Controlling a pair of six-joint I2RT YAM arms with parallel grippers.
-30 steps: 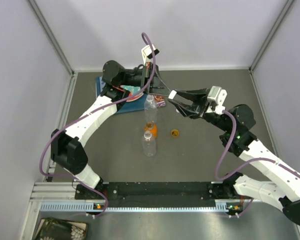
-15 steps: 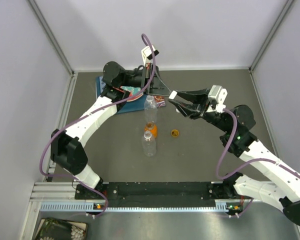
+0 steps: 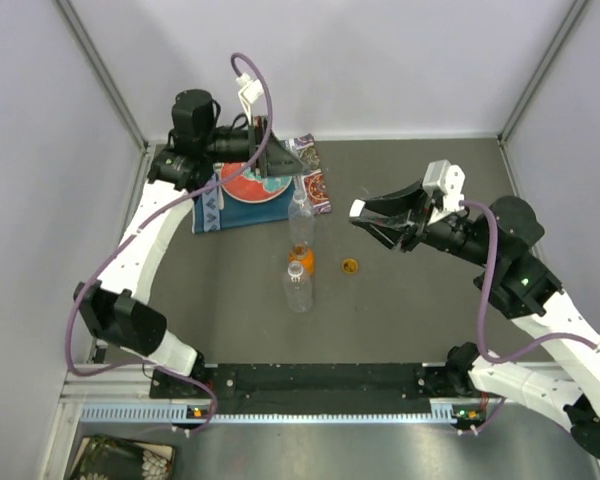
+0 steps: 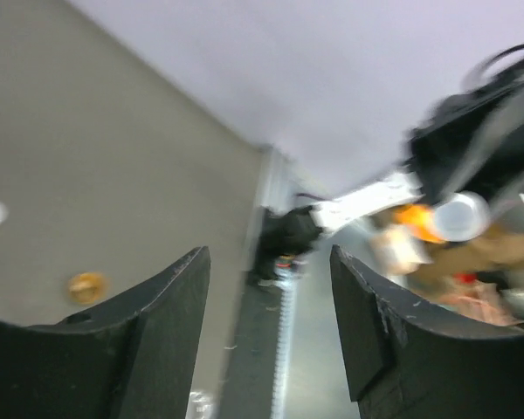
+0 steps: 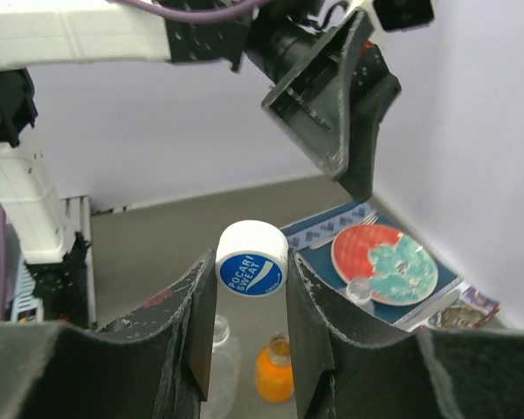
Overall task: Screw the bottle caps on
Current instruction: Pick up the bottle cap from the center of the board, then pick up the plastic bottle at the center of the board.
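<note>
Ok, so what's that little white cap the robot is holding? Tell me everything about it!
The white cap is small and round and looks like smooth plastic. Its flat face has a blue circle with white letters that read POCARI SWEAT. It is up in the air, tipped so the blue face shows. The right hand pinches it from both sides of its rim. Nothing else touches it.

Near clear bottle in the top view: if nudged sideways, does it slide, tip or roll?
The near clear bottle stands upright and slim, with nothing gripping it, so a sideways nudge would probably tip it. No liquid shows through it, so it is likely light and easily dented. Once down, its round body may roll.
</note>
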